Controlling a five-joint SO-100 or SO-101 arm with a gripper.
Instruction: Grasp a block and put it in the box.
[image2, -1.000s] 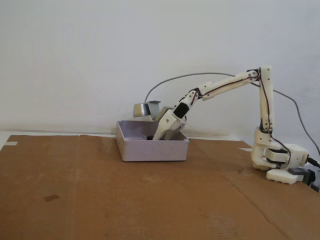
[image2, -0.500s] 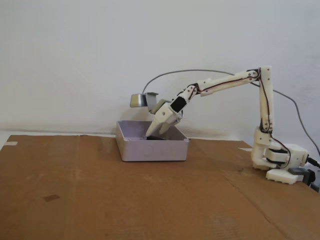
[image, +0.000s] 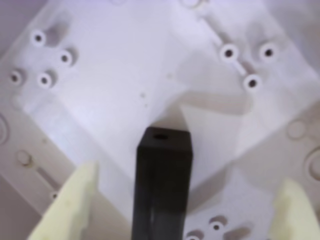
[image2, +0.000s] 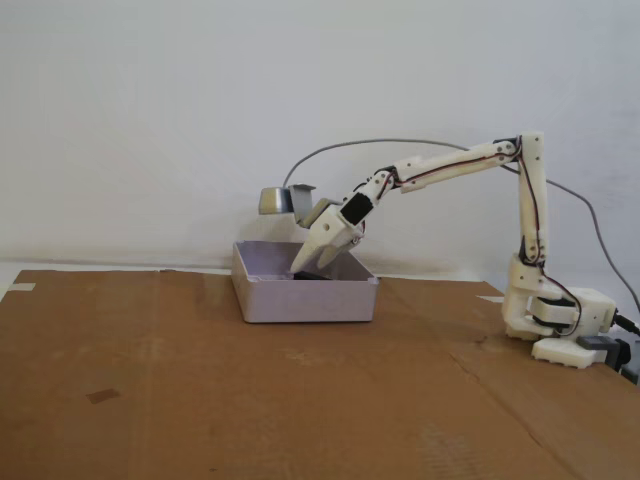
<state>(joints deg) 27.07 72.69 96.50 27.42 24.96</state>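
Since a second ago the arm (image2: 455, 165) has lifted its wrist a little, so the gripper (image2: 318, 262) now reaches less deep into the box. No brand, label or writing can be read in either view.

The block (image: 162, 185) is small, matte black and rectangular, with a small round hole near its top end in the wrist view. It lies inside the box on the pale floor, between the two cream fingers (image: 70, 205), with clear space on both sides. The jaws are spread wide and grip nothing.

The box is a shallow, square, pale grey-lilac tray with low walls, sitting on brown cardboard (image2: 200, 400).

Only the wrist view shows the box floor, with its moulded white screw posts (image: 228, 52) and the block's full shape. Only the fixed view shows the whole white arm, its base (image2: 560, 325) at the right, a grey cable (image2: 400, 148) and the grey metal camera module (image2: 275, 200) on the gripper; there the block is only a dark sliver behind the box wall.
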